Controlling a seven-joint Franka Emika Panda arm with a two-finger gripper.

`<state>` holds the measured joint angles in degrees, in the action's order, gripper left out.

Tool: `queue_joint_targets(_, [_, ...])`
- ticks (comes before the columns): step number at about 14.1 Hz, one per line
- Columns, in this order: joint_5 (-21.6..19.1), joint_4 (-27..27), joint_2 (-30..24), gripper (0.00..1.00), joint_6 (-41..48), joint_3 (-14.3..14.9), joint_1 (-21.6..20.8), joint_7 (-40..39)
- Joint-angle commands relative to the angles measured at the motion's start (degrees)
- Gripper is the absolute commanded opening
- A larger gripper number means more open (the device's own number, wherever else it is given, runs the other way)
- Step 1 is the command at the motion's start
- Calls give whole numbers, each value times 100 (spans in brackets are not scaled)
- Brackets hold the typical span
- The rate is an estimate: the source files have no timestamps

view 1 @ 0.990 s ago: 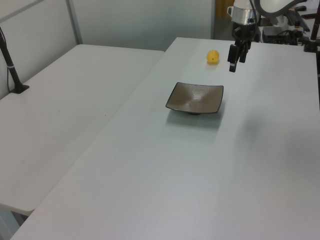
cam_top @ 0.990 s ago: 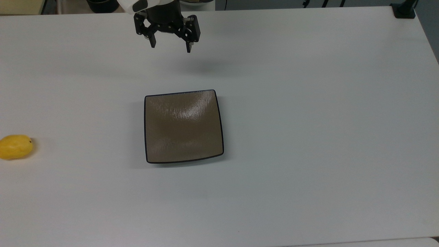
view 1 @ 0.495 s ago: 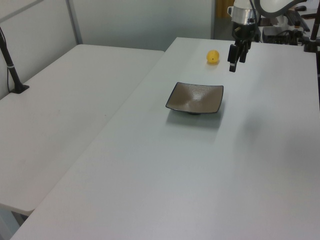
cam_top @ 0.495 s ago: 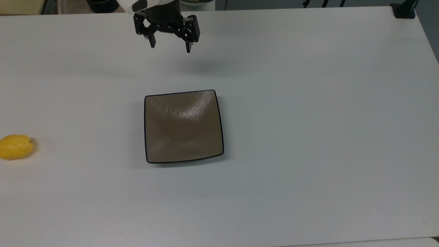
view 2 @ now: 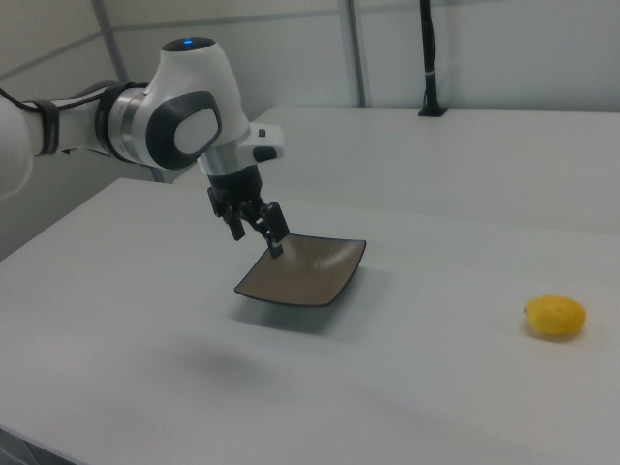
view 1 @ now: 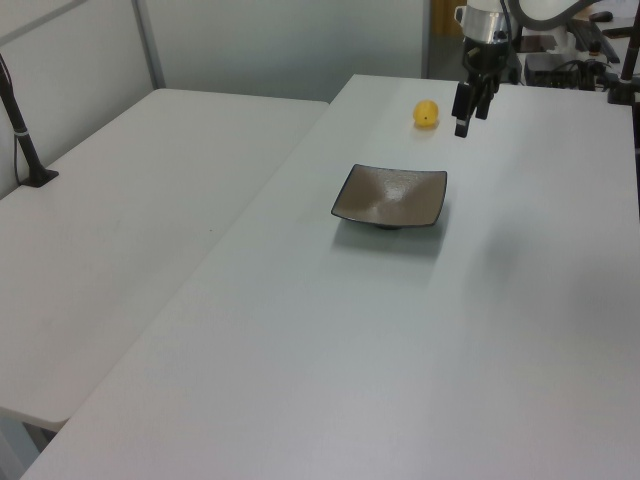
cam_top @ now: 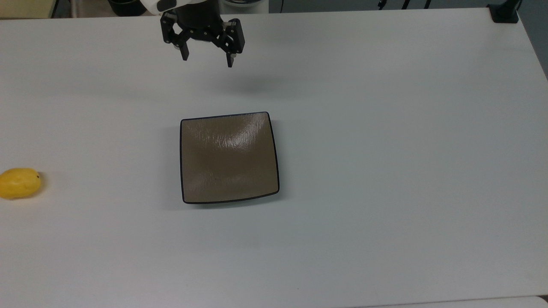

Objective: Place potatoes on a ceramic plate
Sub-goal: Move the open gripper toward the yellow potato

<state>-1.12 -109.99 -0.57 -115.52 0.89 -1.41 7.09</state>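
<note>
Top view: gripper [cam_top: 207, 62] near the upper edge, left of centre, fingers spread wide and holding nothing, hanging above bare table [cam_top: 385, 149]. Ceramic plate [cam_top: 229, 157] mid-frame, square, brown and glossy, with nothing on it. Lemon [cam_top: 19, 183] at the far left edge, halfway down, well apart from both plate and gripper.

Left view: gripper [view 1: 463, 127] at upper right, lemon [view 1: 427, 114] just to the left of it in the frame, plate [view 1: 391, 196] below them toward centre.

Right view: gripper [view 2: 256, 242] left of centre, overlapping the plate's [view 2: 305, 272] far left corner in the frame; lemon [view 2: 556, 317] lying low at the right.

Likely step: the reach, pick-up not yet begun. Next move calls for crossing to the lemon, lowering with fingers astride it, then closing gently on the smooth, rounded skin.
</note>
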Motion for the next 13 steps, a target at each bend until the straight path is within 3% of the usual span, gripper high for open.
queue_joint_targets(1, [-20,608,477,100,-102,8,219,249])
queue_joint_targets(3, [-11,916,750,100,-146,8,369,363])
queue_joint_targets(8, [-2,997,1032,100,-892,8,606,741])
queue_joint_targets(13, [313,2234,2111,100,-902,-1,1019,1170])
